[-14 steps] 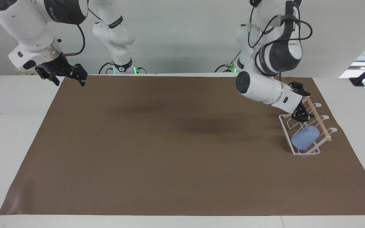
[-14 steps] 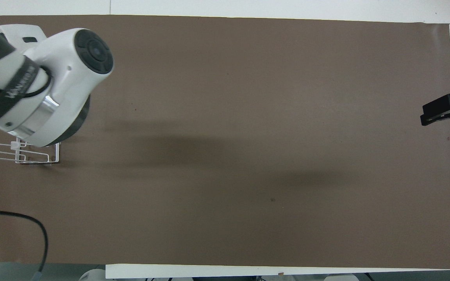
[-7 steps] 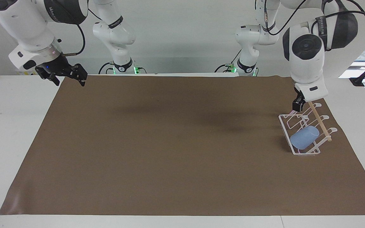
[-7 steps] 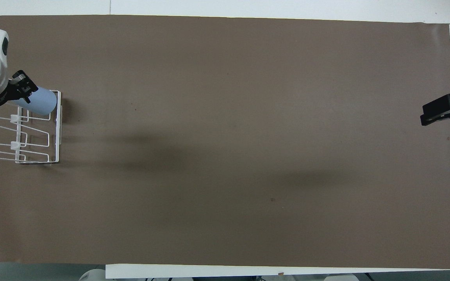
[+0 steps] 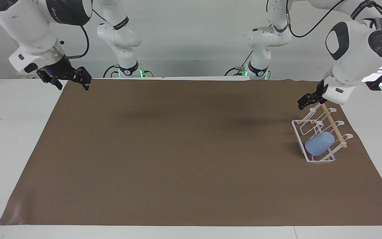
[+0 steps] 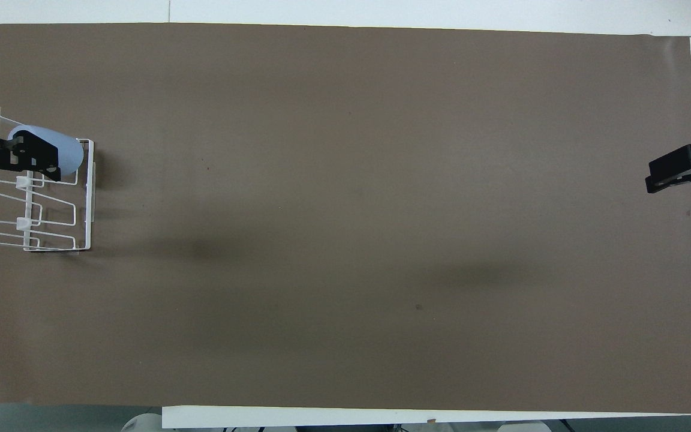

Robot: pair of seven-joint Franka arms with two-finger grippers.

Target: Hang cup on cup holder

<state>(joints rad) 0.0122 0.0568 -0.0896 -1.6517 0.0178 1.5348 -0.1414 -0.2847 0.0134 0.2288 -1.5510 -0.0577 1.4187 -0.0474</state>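
Light blue plastic marks the cup (image 5: 319, 143), which lies tilted over one of the slanted prongs of the cup holder (image 5: 298, 133), at the end of that rack farther from the robots, its closed end pointing out toward the middle of the surface. Slid over the prong this way, the tumbler hangs mouth-down on the wire with nothing gripping it, so the hanging looks done. The rack itself is white wire with a wooden rod (image 5: 333, 125) across its top, and it stands at the left arm's end of the brown mat (image 5: 177, 149). The left gripper (image 5: 307, 101) hangs in the air over the end of the rack nearer the robots, well apart from the cup and holding nothing; from above it overlaps the cup only because it is raised. Its jaws are wide open. The right gripper (image 5: 73, 77) waits in the air over the mat's edge at the right arm's end, its jaws apart and empty. The mat covers most of the white surface (image 5: 12, 132), which shows as a pale border around it. A plain white wall (image 5: 191, 33) rises where the two arm bases stand, with cables trailing along the arms.
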